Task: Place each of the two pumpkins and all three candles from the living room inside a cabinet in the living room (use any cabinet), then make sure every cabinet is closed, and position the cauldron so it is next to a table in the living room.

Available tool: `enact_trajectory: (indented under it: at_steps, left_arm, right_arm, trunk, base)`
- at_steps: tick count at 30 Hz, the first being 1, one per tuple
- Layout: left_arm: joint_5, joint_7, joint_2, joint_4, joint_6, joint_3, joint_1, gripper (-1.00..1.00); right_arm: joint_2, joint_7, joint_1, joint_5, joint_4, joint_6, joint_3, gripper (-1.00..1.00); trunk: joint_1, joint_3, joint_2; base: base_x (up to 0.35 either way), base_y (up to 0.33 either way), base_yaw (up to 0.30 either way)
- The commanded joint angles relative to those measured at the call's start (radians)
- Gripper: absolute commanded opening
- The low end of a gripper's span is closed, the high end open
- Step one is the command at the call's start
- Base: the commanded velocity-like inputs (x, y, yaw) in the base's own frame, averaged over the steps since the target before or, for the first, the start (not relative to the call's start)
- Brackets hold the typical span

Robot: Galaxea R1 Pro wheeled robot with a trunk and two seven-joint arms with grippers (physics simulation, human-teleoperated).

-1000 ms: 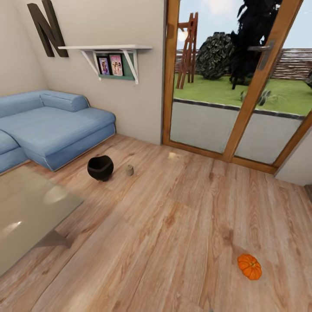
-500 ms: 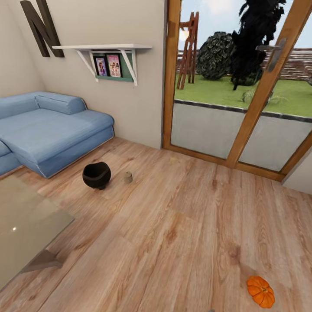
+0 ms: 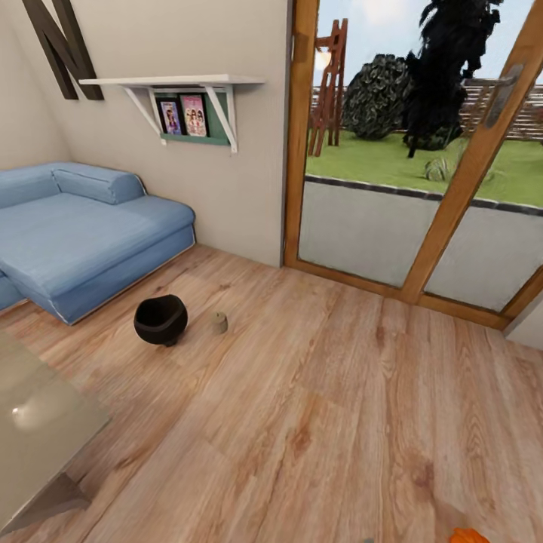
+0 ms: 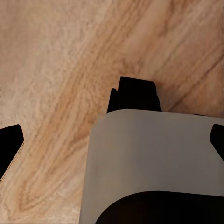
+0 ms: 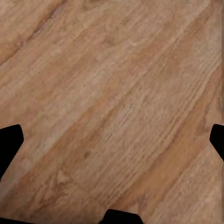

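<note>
Cauldron (image 3: 161,320) beside 1 candle (image 3: 219,323); wall letter (image 3: 62,47), perhaps "N".

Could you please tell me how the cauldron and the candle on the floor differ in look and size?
The cauldron is black, round-bellied and open-topped, while the candle is a pale grey-brown stubby cylinder. The cauldron is much the larger; the candle is far narrower and shorter. Both stand upright on the wooden floor, side by side but apart, near the blue sofa.

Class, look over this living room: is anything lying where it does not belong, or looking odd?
Yes. A black cauldron and a small candle sit apart on the bare wood floor near the blue sofa, and a pumpkin lies on the floor at the picture's bottom edge. Nothing looks spilled or broken.
</note>
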Motion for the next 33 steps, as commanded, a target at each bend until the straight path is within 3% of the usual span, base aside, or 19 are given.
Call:
enact_trajectory:
  at_steps: [1,33]
  left_arm:
    - [0.0,0.0,0.0,0.0,0.0,0.0,-0.001,1.0]
    - [0.0,0.0,0.0,0.0,0.0,0.0,0.0,1.0]
  right_arm:
    - [0.0,0.0,0.0,0.0,0.0,0.0,0.0,1.0]
    - [0.0,0.0,0.0,0.0,0.0,0.0,0.0,1.0]
  trunk:
    - [0.0,0.0,0.0]
    - [0.0,0.0,0.0]
  base:
    - [0.338,0.0,0.0]
    - [0.338,0.0,0.023]
